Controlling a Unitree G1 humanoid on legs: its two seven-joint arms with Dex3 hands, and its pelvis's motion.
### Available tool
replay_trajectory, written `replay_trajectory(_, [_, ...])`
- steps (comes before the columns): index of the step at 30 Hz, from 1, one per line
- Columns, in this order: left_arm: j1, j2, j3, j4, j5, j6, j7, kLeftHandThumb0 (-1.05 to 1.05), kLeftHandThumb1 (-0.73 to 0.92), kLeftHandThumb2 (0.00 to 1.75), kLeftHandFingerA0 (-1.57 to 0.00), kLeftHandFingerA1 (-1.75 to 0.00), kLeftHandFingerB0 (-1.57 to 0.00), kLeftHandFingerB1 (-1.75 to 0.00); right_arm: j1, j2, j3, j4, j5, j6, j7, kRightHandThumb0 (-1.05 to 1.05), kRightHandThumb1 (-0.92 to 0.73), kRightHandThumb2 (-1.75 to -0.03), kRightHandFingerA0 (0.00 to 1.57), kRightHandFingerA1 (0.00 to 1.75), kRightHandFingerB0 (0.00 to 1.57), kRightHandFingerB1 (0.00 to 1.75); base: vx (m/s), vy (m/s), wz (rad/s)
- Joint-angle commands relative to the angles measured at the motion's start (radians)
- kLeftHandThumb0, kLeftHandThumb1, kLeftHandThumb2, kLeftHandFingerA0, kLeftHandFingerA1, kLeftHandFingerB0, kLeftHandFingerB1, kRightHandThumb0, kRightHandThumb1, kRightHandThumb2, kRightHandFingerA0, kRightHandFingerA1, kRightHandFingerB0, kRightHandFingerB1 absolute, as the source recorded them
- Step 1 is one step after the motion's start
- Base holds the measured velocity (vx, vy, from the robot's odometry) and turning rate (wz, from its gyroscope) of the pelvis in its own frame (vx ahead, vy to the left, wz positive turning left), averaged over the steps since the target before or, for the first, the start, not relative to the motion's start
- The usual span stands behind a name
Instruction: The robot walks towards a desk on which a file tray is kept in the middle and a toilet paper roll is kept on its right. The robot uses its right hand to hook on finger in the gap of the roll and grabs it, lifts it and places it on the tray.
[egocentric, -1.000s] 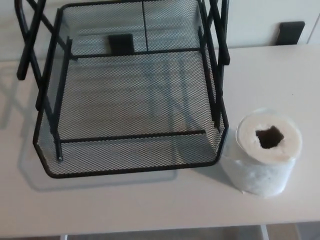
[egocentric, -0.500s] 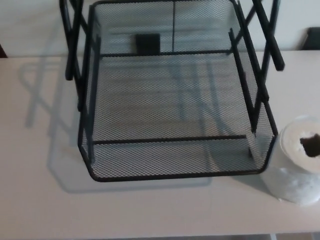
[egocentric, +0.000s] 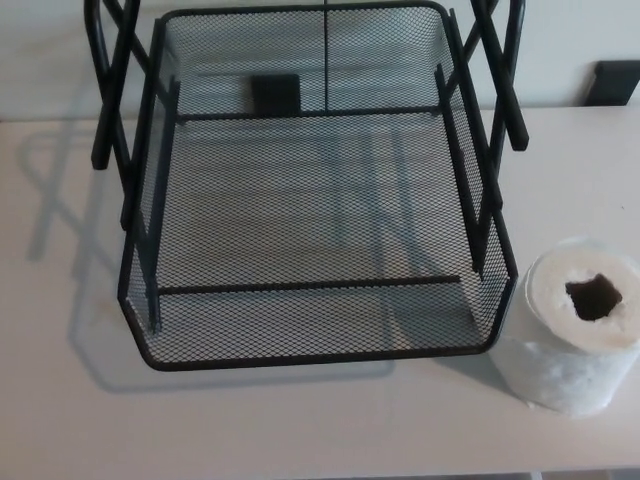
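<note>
Desk (egocentric: 60, 400) shows no hands; roll (egocentric: 575, 335) looks light, soft: hook its core hole, beside tray (egocentric: 320, 352).

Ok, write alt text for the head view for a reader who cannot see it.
A black wire-mesh file tray sits empty in the middle of a pale desk, seen from above. A white toilet paper roll stands on end just beside the tray's front right corner, its centre hole facing up. Neither robot hand is in view.
</note>
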Motion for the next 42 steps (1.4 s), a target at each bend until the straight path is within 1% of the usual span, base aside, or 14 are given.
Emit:
replay_trajectory(1, [0.009,0.012,-0.011,-0.001,0.015,-0.033,0.005,-0.91,0.65,1.25,-0.29,-0.89,-0.23,-0.81,0.014,-0.012,-0.026,-0.01,0.026,-0.012,-0.005,-0.75,-0.49,-0.81,0.05,0.32,0.11,0.38,0.0,0.0,0.0])
replay_trajectory(9, [0.012,0.016,-0.005,0.003,0.008,-0.038,0.005,-0.71,0.65,1.37,-0.06,-0.74,0.0,-0.68,0.023,-0.016,-0.044,0.016,0.028,-0.015,0.007,-0.73,-0.47,-0.83,0.05,0.3,0.12,0.35,0.0,0.0,0.0])
replay_trajectory(10, [0.009,0.017,0.005,0.005,-0.003,-0.024,-0.004,-0.71,0.65,1.37,-0.05,-0.74,0.0,-0.68,0.024,0.001,-0.072,0.03,0.052,-0.002,-0.018,-0.62,-0.57,-0.59,0.1,0.26,0.19,0.28,0.0,0.0,0.0])
replay_trajectory(20, [0.011,0.031,0.103,0.008,-0.052,0.02,-0.001,-0.7,0.54,1.26,-0.12,-0.74,-0.01,-0.66,0.033,0.002,-0.105,0.036,0.06,-0.005,-0.004,-0.68,-0.46,-0.8,0.05,0.32,0.1,0.35,0.0,0.0,0.0])
replay_trajectory(22, [0.011,0.034,0.107,0.009,-0.052,0.019,0.0,-0.91,0.53,1.14,-0.34,-0.89,-0.26,-0.81,0.032,0.002,-0.105,0.035,0.059,-0.005,-0.004,-0.68,-0.46,-0.8,0.05,0.32,0.1,0.35,0.0,0.0,0.0])
replay_trajectory(23, [0.011,0.037,0.116,0.009,-0.062,0.024,-0.016,-0.67,0.74,1.41,-0.08,-0.76,0.0,-0.7,0.092,0.002,-0.409,0.072,0.369,0.133,0.103,-0.48,-0.47,-0.72,0.0,0.14,0.04,0.11,0.0,0.0,0.0])
replay_trajectory(26, [0.02,0.04,0.124,0.0,-0.067,0.012,-0.034,-0.67,0.68,1.38,-0.1,-0.78,0.0,-0.7,0.045,-0.029,-0.539,0.059,0.461,0.264,0.086,-0.53,-0.49,-0.56,0.14,0.45,0.0,0.16,0.0,0.0,0.0])
replay_trajectory(27, [0.016,0.041,0.125,-0.002,-0.067,0.015,-0.027,-0.68,0.7,1.4,-0.11,-0.79,0.0,-0.7,0.051,-0.035,-0.58,0.022,0.488,0.239,0.118,-0.7,-0.39,-0.8,0.0,0.24,0.0,0.11,0.0,0.0,0.0])
replay_trajectory(28, [0.015,0.04,0.128,-0.004,-0.07,0.01,-0.031,-0.71,0.7,1.4,-0.11,-0.8,0.0,-0.72,0.053,-0.022,-0.601,-0.035,0.487,0.223,0.066,-0.38,-0.67,-0.6,0.0,0.27,0.0,0.11,0.0,0.0,0.0])
replay_trajectory(31, [0.006,0.04,0.133,-0.005,-0.072,0.009,-0.026,-0.69,0.65,1.37,-0.15,-0.82,0.0,-0.71,-0.002,-0.006,-0.635,-0.08,0.444,0.068,-0.103,-0.48,-0.48,-0.78,0.02,0.44,0.0,0.13,0.0,0.0,0.0])
replay_trajectory(34, [0.004,0.047,0.133,-0.011,-0.068,0.011,-0.03,-0.68,0.69,1.39,-0.13,-0.8,0.0,-0.71,-0.04,-0.05,-0.635,-0.105,0.384,0.014,-0.125,-0.51,-0.6,-0.58,0.21,0.66,0.0,0.17,0.0,0.0,0.0])
replay_trajectory(37, [0.002,0.049,0.129,-0.018,-0.063,0.016,-0.024,-0.69,0.72,1.41,-0.14,-0.81,-0.01,-0.71,-0.07,-0.054,-0.688,-0.211,0.388,0.056,-0.16,-0.51,-0.49,-0.79,0.04,0.5,0.03,0.08,0.0,0.0,0.0])
replay_trajectory(41, [0.008,0.053,0.135,-0.007,-0.065,0.005,-0.029,-0.67,0.69,1.38,-0.12,-0.79,0.0,-0.69,-0.16,-0.07,-0.714,-0.339,0.353,0.022,-0.223,-0.55,-0.54,-0.59,0.09,0.58,0.03,0.3,0.0,0.0,0.0])
replay_trajectory(42, [0.008,0.053,0.128,-0.006,-0.055,0.006,-0.017,-0.65,0.69,1.37,-0.14,-0.78,0.0,-0.68,-0.177,-0.068,-0.712,-0.359,0.346,0.004,-0.221,-0.72,-0.41,-0.81,0.09,0.63,0.02,0.41,0.0,0.0,0.0])
